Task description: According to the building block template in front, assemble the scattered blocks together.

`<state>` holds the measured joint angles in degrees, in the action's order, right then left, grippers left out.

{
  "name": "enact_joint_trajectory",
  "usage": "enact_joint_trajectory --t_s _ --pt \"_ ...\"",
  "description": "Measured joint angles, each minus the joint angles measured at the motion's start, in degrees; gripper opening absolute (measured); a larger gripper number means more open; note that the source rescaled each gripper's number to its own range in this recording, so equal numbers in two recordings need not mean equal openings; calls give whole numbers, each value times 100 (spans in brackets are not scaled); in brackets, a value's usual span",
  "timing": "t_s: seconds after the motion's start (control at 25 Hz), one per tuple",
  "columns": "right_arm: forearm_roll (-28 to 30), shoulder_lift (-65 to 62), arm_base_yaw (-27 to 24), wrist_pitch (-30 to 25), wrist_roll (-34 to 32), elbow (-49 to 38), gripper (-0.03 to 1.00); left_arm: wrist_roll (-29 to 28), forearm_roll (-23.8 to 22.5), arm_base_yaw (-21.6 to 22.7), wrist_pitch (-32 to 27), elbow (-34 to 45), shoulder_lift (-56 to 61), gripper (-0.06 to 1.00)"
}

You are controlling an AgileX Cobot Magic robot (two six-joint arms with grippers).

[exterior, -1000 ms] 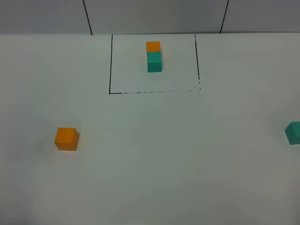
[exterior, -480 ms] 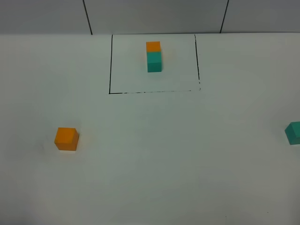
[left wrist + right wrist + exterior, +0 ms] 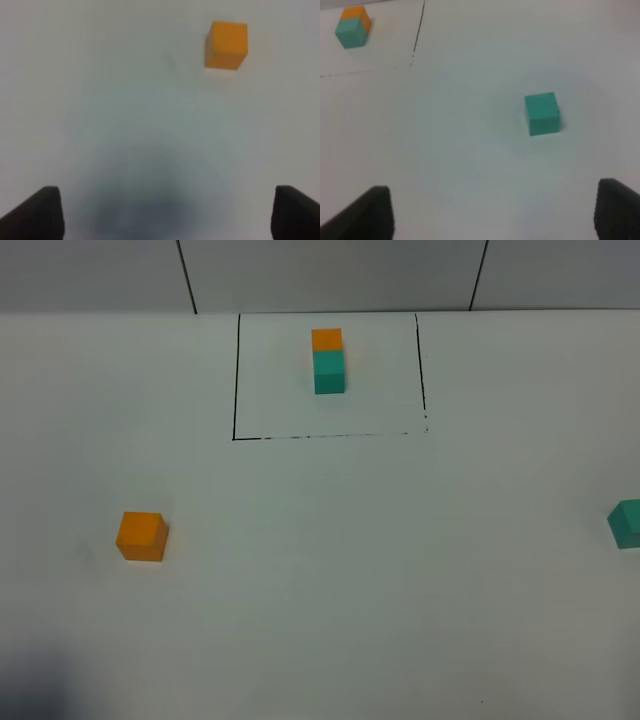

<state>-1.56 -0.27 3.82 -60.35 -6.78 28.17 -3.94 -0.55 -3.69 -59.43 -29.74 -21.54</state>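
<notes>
The building block template (image 3: pixel 328 360), an orange cube joined to a teal one, stands inside the black drawn rectangle (image 3: pixel 236 390) at the back of the table; the right wrist view also shows the template (image 3: pixel 353 26). One scattered block, orange (image 3: pixel 141 536), lies at the left. The teal block (image 3: pixel 627 523) lies at the right edge. Neither gripper shows in the exterior high view. My left gripper (image 3: pixel 165 215) is open and empty, with the orange block (image 3: pixel 226 44) well ahead of its fingertips. My right gripper (image 3: pixel 490 212) is open too, short of the teal block (image 3: pixel 542 113).
White table (image 3: pixel 380 570) with a grey wall behind it. A soft shadow (image 3: pixel 40 680) lies over the near left corner.
A dim shadow has spread over the table's near left corner. Both loose blocks and the template stay where they were.
</notes>
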Motion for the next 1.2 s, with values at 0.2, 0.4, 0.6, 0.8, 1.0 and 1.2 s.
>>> enact_joint_trajectory --t_s 0.2,0.4,0.6,0.8,1.0,1.2 --pt "5 0 0 0 0 0 65 -185 106 0 430 -531 -2217 75" --pt "11 0 0 0 0 0 65 130 617 -26 842 -1350 -4234 75" --pt "11 0 0 0 0 0 65 187 607 -455 1051 -2154 -5767 74" --pt "11 0 0 0 0 0 65 -91 386 -885 1237 -2553 -6748 74" --pt "16 0 0 0 0 0 65 -198 261 -921 1368 -2575 -7229 74" --pt "16 0 0 0 0 0 65 -209 300 -926 1747 -2575 -7507 74"
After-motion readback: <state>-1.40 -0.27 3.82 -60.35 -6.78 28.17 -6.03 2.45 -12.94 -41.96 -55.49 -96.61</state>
